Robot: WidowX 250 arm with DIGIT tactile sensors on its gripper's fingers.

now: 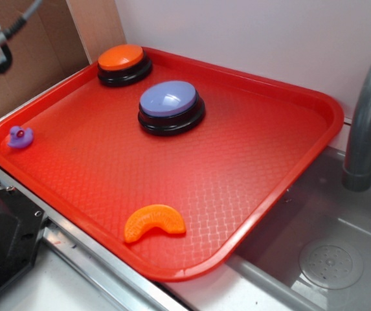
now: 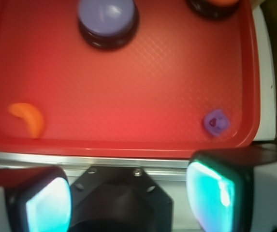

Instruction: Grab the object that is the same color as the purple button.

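While we look down from the wrist view, we see our pincer [image 2: 128,195] with its two fingers [image 2: 41,205] wide apart and nothing between them. It hangs over the near edge of the red tray [image 2: 128,96], not touching any toy.

We see the little purple duck [image 1: 20,137] sitting in a corner of the tray, right by the raised rim. It has a small red spot on it. In the wrist view the duck shows near the lower right corner, just above one pincer finger in the picture, but apart from it.

We see the purple button [image 1: 170,105] near the middle of the far half of the tray. It has a round purple top and a black base. Behind it, close to the far corner, sits the orange button [image 1: 123,63], also on a black base. The two buttons are near each other but do not touch.

We see an orange slice toy [image 1: 154,222] lying flat by the tray's near edge, well apart from the duck. Beside the tray are a gray sink [image 1: 327,259] and a gray faucet [image 1: 366,123].
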